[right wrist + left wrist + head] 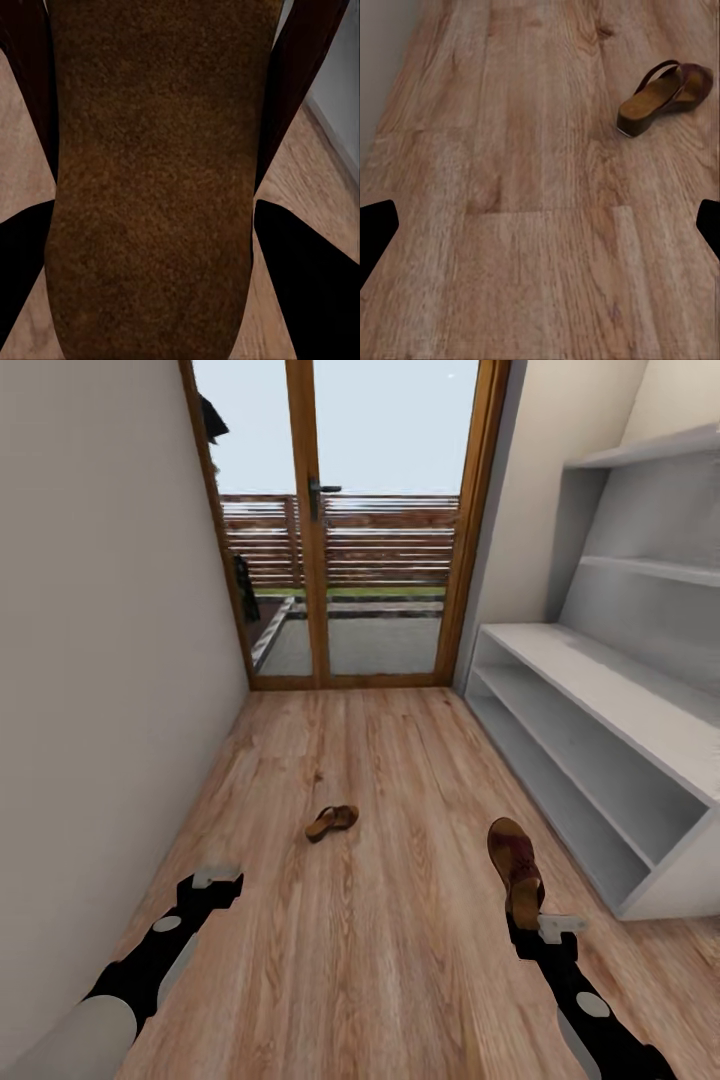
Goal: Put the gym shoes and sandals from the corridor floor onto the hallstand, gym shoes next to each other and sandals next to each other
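Note:
One dark-brown sandal (pixel 332 822) lies on the wood-plank corridor floor (pixel 380 960) near the middle; it also appears as the sandal (pixel 667 97) ahead of my left gripper (pixel 540 232). That left gripper (pixel 215 880) hangs open over bare floor, well short of it. My right gripper (pixel 528 922) is shut on the heel end of the second sandal (pixel 514 865), lifted off the floor, its tan-brown footbed (pixel 157 180) between the black fingers (pixel 307 292). The light-grey hallstand (pixel 600 690) stands along the right wall, its shelves bare. The gym shoes are out of view.
A glazed wooden door (pixel 310 520) closes the corridor's far end. A plain wall (pixel 100 610) runs along the left side. The floor between wall and hallstand is about two arm widths wide.

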`<state>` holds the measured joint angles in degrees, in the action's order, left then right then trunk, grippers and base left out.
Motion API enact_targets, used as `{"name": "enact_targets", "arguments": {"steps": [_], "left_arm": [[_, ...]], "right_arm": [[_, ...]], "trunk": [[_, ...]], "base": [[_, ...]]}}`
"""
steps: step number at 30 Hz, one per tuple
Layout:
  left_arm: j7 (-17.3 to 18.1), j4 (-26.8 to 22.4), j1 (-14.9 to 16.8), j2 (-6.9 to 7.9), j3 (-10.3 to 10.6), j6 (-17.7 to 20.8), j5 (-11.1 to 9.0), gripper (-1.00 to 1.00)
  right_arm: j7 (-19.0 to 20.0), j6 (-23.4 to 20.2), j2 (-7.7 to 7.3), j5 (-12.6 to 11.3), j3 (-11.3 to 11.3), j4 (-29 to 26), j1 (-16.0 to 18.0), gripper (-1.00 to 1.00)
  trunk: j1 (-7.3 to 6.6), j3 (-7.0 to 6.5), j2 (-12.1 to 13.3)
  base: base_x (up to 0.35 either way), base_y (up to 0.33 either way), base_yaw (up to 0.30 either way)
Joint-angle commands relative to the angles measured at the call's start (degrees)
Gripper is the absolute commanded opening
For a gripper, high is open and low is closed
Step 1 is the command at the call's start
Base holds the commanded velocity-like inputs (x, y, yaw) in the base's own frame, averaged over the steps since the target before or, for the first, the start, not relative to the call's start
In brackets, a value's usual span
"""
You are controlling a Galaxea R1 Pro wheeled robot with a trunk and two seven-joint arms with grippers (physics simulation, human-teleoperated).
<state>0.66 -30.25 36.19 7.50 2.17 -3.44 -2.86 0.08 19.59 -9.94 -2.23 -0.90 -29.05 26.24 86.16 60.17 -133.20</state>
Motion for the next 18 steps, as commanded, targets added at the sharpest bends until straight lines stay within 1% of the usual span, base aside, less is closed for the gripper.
{"name": "enact_targets", "arguments": {"steps": [1,12,18], "left_arm": [[0.0,0.0,0.0,0.06,0.2,-0.2,-0.3,1.00],[0.1,-0.1,0.0,0.21,0.2,-0.2,-0.3,1.00],[0.1,-0.1,0.0,0.23,0.2,-0.2,-0.3,1.00]], "right_arm": [[0.0,0.2,0.01,-0.2,0.0,0.1,0.0,-1.00],[0.0,0.2,0.01,-0.2,0.0,0.1,0.0,-1.00],[0.0,0.2,0.01,-0.2,0.0,0.1,0.0,-1.00]], "trunk": [[0.02,0.01,0.0],[0.02,-0.38,0.0],[0.02,-0.60,0.0]], "base": [[0.335,0.016,-0.245],[0.336,0.003,-0.245],[0.299,0.127,-0.245]]}}
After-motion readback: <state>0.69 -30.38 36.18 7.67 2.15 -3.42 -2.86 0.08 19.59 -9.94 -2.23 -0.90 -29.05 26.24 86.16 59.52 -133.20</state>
